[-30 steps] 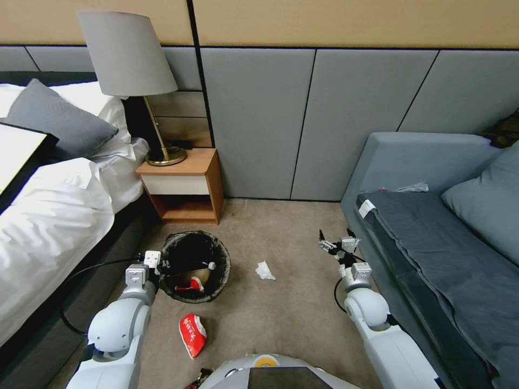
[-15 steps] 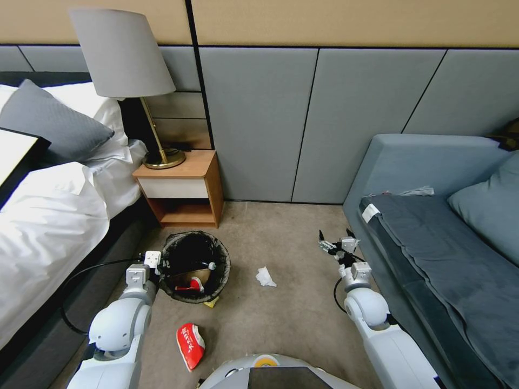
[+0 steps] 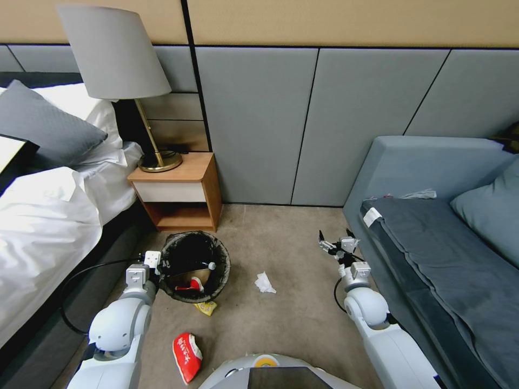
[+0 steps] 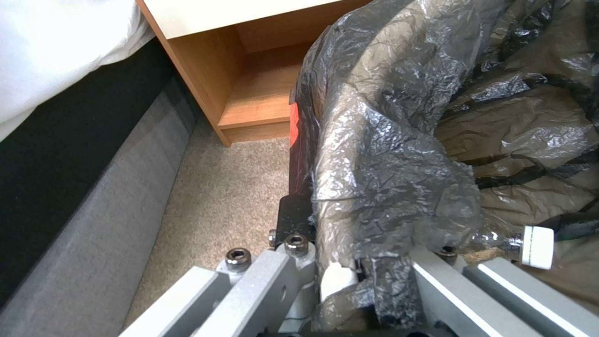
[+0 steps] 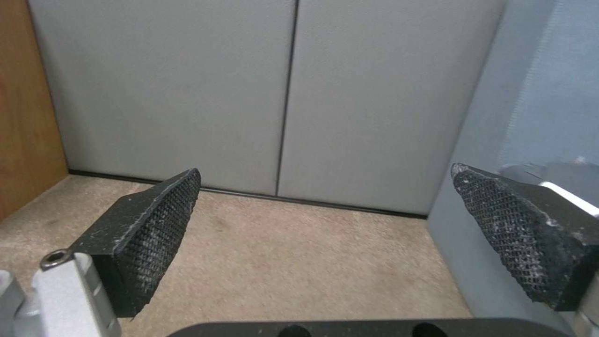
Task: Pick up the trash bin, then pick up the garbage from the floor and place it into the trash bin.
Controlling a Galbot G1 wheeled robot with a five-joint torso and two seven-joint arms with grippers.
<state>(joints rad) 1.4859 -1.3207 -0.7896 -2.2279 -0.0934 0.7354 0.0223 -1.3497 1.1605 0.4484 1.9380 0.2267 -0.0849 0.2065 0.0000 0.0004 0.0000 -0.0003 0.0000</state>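
The trash bin (image 3: pixel 220 270), round with a crinkled black liner (image 4: pixel 387 140), hangs just above the carpet at my left. My left gripper (image 3: pixel 160 266) is shut on its left rim, and the wrist view shows the liner pinched between the fingers (image 4: pixel 437 271). Inside lie a clear bottle (image 3: pixel 201 266) with a white cap (image 4: pixel 536 241) and red and gold wrappers. Garbage on the floor: a crumpled white tissue (image 3: pixel 264 282), a small yellow wrapper (image 3: pixel 206 308) and a red-and-white wrapper (image 3: pixel 186 349). My right gripper (image 3: pixel 335 243) hovers open beside the sofa, its pads (image 5: pixel 149 229) wide apart and holding nothing.
A wooden nightstand (image 3: pixel 181 192) with a lamp (image 3: pixel 116 54) stands just beyond the bin. The bed (image 3: pixel 43 227) runs along the left and a grey sofa (image 3: pixel 432 254) along the right. A padded grey wall (image 3: pixel 303 124) closes the back. Open carpet (image 3: pixel 281 237) lies between.
The whole picture has shifted, so the camera moved. The bin stays at my left gripper while the floor litter slid toward me, and the yellow wrapper came out from under the bin.
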